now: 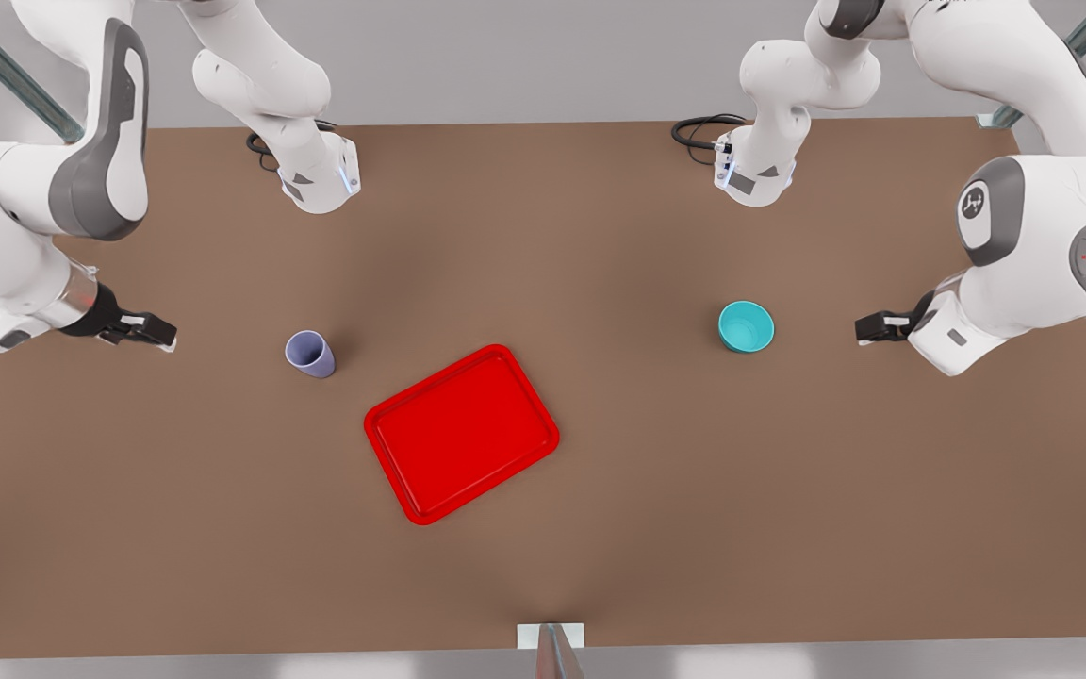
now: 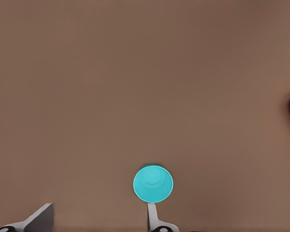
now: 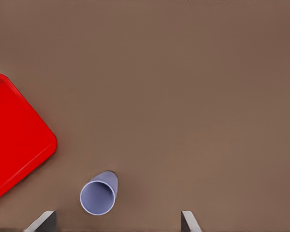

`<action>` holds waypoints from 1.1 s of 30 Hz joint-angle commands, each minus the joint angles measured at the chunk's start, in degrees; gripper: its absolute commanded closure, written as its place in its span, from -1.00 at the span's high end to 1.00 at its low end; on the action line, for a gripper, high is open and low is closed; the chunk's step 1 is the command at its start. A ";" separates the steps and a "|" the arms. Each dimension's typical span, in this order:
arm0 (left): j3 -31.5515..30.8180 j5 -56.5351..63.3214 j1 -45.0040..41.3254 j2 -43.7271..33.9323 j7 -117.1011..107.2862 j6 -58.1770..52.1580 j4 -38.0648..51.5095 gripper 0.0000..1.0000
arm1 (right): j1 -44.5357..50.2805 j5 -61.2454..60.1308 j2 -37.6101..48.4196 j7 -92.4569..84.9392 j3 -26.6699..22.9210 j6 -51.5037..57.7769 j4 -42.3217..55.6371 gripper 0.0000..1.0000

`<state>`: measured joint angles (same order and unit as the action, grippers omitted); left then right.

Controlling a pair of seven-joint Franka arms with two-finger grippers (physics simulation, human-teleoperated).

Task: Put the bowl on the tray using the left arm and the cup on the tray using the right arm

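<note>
So nothing's grabbed yet: the teal bowl (image 1: 746, 326) and lavender cup (image 1: 309, 354) sit on the table (image 1: 543, 566) either side of the empty red tray (image 1: 461, 432). Left gripper (image 1: 868, 327) hangs near the bowl, right gripper (image 1: 161, 332) near the cup, jaws apart on both. I'd centre each over its rim before dropping.

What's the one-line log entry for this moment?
left gripper: open, beside bowl | right gripper: open, beside cup | tray: empty
</note>
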<state>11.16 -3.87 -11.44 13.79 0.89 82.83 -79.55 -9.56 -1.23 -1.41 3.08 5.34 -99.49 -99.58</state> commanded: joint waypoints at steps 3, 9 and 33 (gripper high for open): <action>0.09 -0.09 0.28 -0.17 0.34 0.23 -13.50 1.00 | 2.80 0.00 -2.10 -0.09 0.02 0.17 2.11 1.00; -0.17 -11.69 3.36 -0.96 22.66 33.01 -47.71 0.99 | 8.51 0.18 -9.92 0.53 -3.67 7.91 10.81 1.00; -0.79 -15.38 -2.44 5.28 30.67 41.36 -52.46 0.09 | 5.79 -3.43 -7.46 -11.95 -3.58 7.29 10.29 1.00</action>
<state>10.44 -19.13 -13.98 19.12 31.55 124.12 -132.01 -4.39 -4.65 -9.15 -8.88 1.74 -92.26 -89.38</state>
